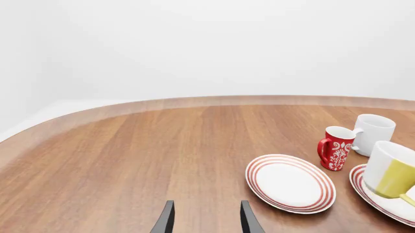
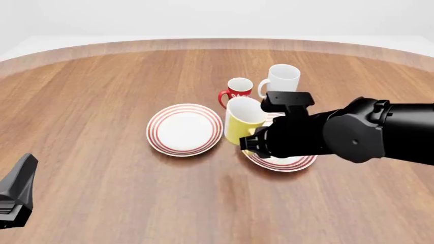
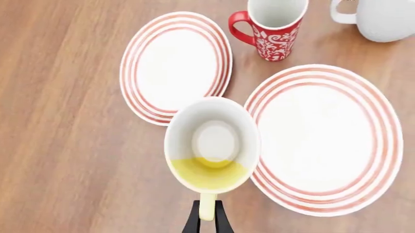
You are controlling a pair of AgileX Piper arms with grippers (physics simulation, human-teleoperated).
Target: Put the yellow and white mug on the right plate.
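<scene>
Looking straight down from the right wrist into the yellow and white mug point(image 3: 212, 145): white inside, empty, yellow handle pinched in the right hand point(image 3: 207, 216). From the front, arm hiding that grip. Mug raised just ahead of the fingers, overlapping the right plate point(image 3: 324, 138) at its left rim. Both plates bare. Left hand point(image 1: 206, 218) fingers apart, holding nothing.

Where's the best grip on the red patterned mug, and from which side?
Judgement: pinch the handle of the red patterned mug. It stands upright, handle pointing toward the left plate, away from the white mug. Come from above on that side, fingers across the loop; the rim is the fallback.
</scene>
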